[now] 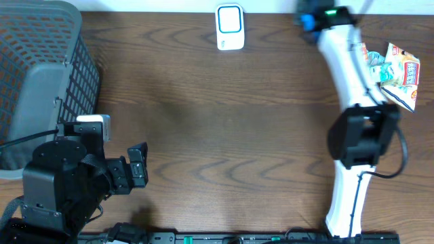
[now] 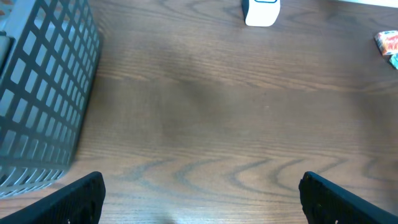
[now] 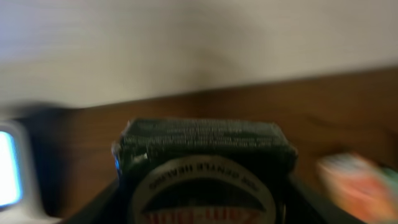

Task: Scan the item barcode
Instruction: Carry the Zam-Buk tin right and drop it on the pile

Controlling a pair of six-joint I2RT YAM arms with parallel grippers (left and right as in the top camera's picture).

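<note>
Since right tool [image 1: 310,20] is clamped on the dark pack [image 3: 205,165], turn its barcode square to scanner [image 1: 230,27], upper centre; left tool [image 2: 205,202] apart.

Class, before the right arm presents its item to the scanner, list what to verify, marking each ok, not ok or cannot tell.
1. Grip: right pincer closed on the dark green box with round label: ok.
2. Barcode facing the white, blue-screened scanner: cannot tell; wrist view blurred.
3. Scanner unobstructed at the far edge of the brown wooden table: ok.
4. Left pincer open, empty, well clear of the scanner: ok.
5. Colourful snack packet lying right of the arm, off the path to the scanner: ok.
</note>
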